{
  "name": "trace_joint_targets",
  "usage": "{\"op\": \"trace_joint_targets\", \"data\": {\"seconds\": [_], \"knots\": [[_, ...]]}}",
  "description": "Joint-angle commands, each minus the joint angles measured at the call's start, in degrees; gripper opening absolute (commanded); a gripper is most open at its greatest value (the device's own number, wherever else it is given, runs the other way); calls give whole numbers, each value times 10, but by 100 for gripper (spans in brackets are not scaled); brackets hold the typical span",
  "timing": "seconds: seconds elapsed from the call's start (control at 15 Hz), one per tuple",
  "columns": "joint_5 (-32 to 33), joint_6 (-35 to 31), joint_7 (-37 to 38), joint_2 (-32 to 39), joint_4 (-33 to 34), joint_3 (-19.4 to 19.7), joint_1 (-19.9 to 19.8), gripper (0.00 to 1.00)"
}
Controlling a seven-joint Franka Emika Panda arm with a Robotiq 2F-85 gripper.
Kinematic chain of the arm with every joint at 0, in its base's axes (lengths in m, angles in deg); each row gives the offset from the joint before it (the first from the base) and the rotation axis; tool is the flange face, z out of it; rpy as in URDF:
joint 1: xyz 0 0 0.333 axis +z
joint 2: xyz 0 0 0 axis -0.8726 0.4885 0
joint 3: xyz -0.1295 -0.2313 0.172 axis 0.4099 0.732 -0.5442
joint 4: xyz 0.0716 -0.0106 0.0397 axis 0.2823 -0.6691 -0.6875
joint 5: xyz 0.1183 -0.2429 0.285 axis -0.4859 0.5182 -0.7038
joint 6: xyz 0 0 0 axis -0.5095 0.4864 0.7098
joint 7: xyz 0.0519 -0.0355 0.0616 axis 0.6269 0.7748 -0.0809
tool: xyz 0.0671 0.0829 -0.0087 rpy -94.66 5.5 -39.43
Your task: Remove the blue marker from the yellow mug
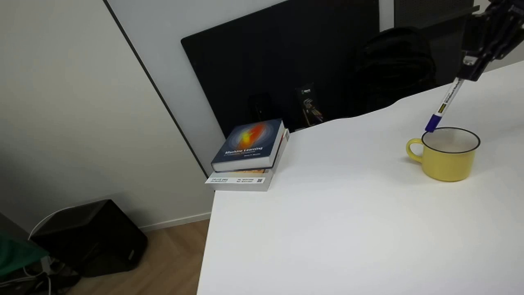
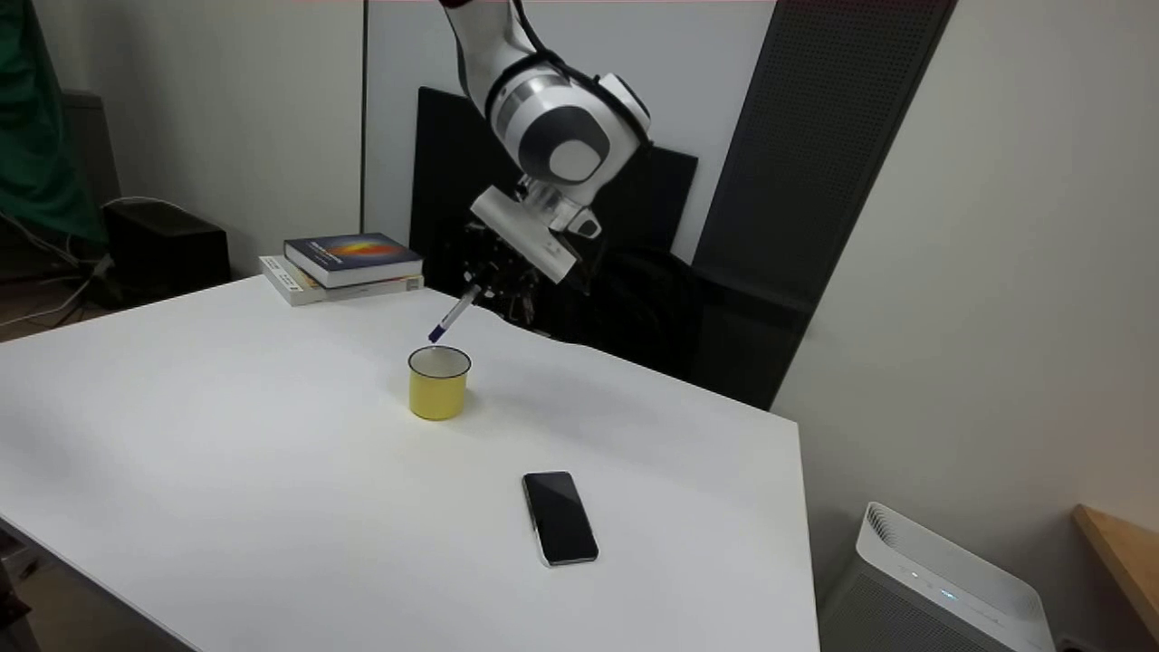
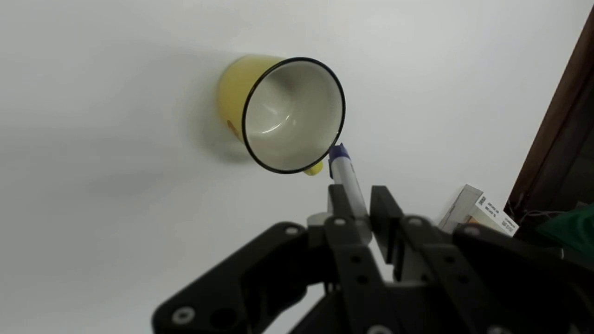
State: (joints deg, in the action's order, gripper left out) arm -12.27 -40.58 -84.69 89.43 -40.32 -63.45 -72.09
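The yellow mug (image 1: 448, 164) stands upright on the white table; it also shows in an exterior view (image 2: 437, 397) and in the wrist view (image 3: 236, 93). Its inside looks empty, and its handle is mostly hidden in the wrist view. My gripper (image 3: 358, 197) is shut on the blue marker (image 3: 347, 176), which lies between its two fingers. The gripper also shows in both exterior views (image 1: 470, 74) (image 2: 480, 288). The marker (image 1: 449, 96) slants down, blue end lowest; it also shows in an exterior view (image 2: 454, 313). Its blue end is just above the mug's rim, outside the mug's opening in the wrist view.
Two stacked books (image 1: 247, 145) lie at a corner of the table (image 1: 327, 229), also seen in an exterior view (image 2: 353, 258). A black phone (image 2: 560, 518) lies on the table. A dark panel (image 1: 286, 69) stands behind the table's edge.
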Motion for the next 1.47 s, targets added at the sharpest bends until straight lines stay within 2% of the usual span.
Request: {"op": "trace_joint_targets", "data": {"seconds": [0.0,0.2,0.53,0.67,0.93,1.4], "knots": [[65,41,36,-43,4,21,19,4],[107,96,47,-71,6,32,18,4],[106,201,30,-107,-18,47,8,4],[98,219,27,-118,-36,56,5,4],[93,201,21,-119,-76,75,-2,4],[106,83,27,-76,-125,92,-3,4]]}}
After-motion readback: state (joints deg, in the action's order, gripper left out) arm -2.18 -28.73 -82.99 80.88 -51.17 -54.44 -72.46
